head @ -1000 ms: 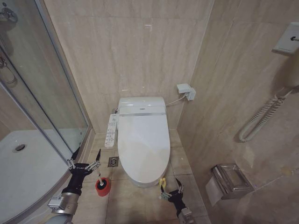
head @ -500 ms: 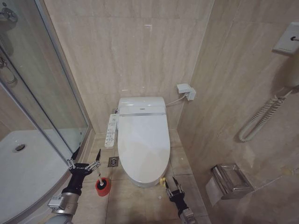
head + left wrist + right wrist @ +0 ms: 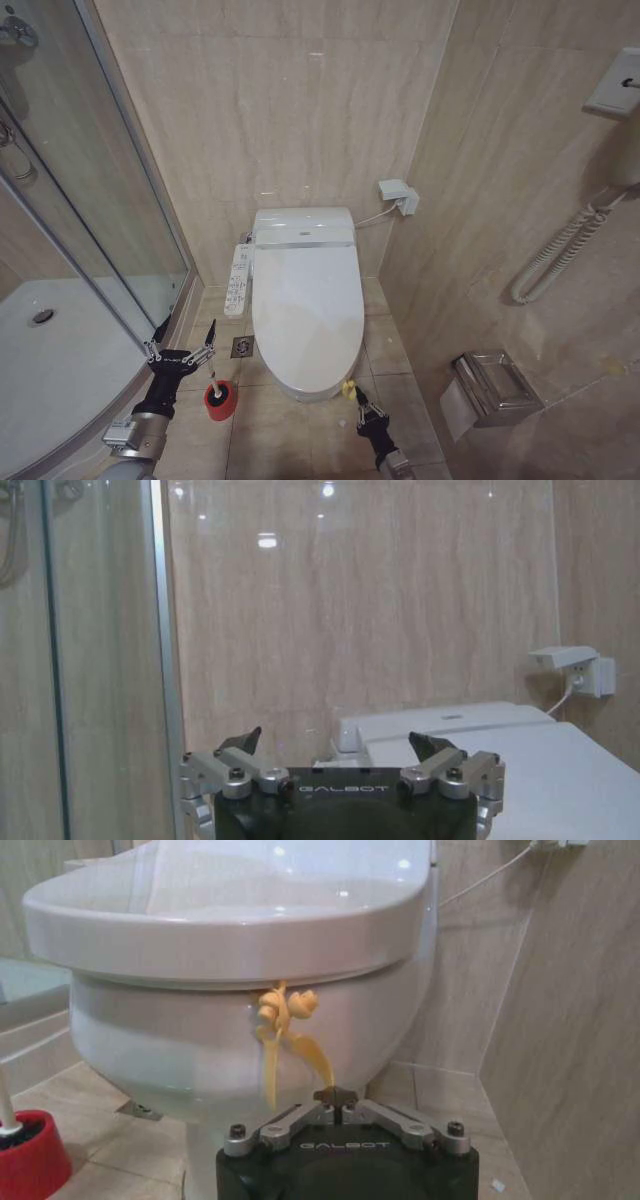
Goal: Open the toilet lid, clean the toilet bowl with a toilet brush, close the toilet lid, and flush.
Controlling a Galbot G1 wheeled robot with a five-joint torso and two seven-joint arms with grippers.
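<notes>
I am facing the toilet, its toilet lid [image 3: 307, 305] lying flat and shut over the bowl, so the opening step is not yet done. Everything here I am placing against that lid. To its left on the floor is standing the red cup holder [image 3: 221, 400] with the toilet brush [image 3: 212, 362] upright in it, thin white handle rising, untouched. Beside that holder, further left, my left gripper [image 3: 181, 338] is hovering with its jaws spread wide and released, holding nothing. At the lid's front edge the yellow loop tag [image 3: 283, 1036] is hanging down, and my right gripper [image 3: 337, 1097] is sitting just under it with jaws clenched together on the tag's lower end.

I judge the hold to be thin: the jaws are pinching only the tip of a soft strip. Pulling up too sharply could be letting the tag slide out, or the lid could be dropping back with a slam.
</notes>
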